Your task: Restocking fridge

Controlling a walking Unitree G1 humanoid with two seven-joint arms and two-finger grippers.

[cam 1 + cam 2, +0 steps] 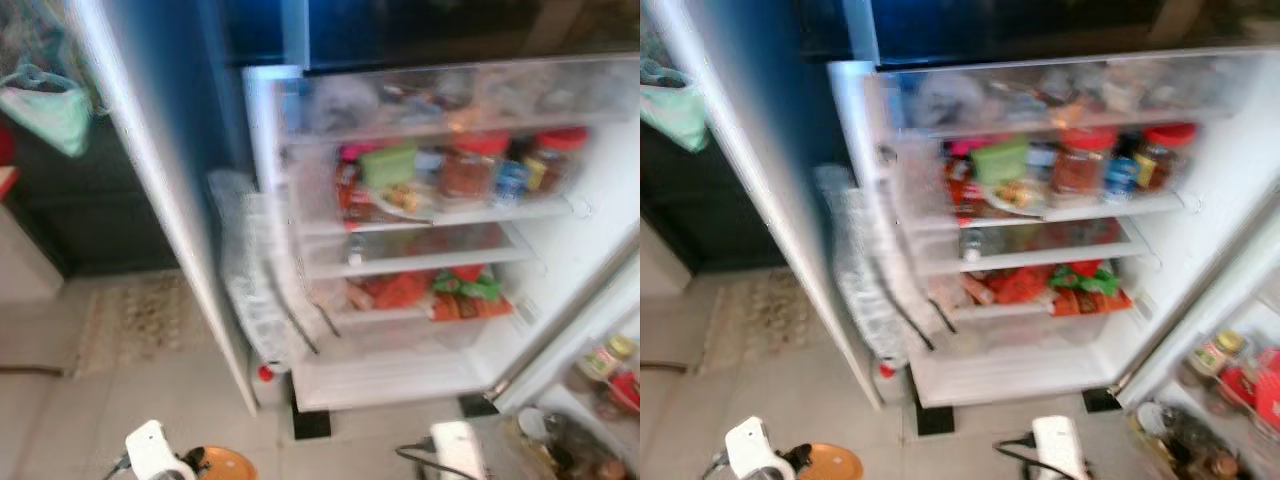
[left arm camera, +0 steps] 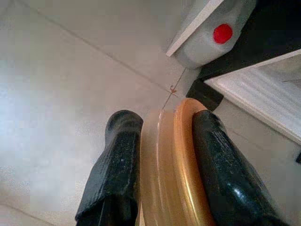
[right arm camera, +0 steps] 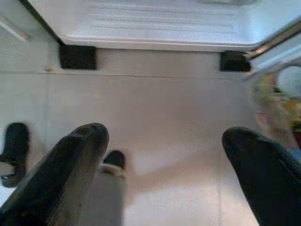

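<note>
The left tool is hanging low over the floor, squeezing a round container with an orange lid. The right tool is hanging wide apart before the open fridge.

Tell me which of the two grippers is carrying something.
The left gripper: its two black fingers are clamped around a shallow round container with an orange lid. The right gripper hangs open above the floor tiles, nothing between its fingers.

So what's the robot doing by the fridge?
It's standing in front of the open fridge, restocking it. Its left pincer is closed on a shallow round container with an orange lid, held low over the floor. Its right pincer is open and holds nothing. The shelves already hold red-lidded jars and packets of food. The container is not in the fridge yet.
</note>
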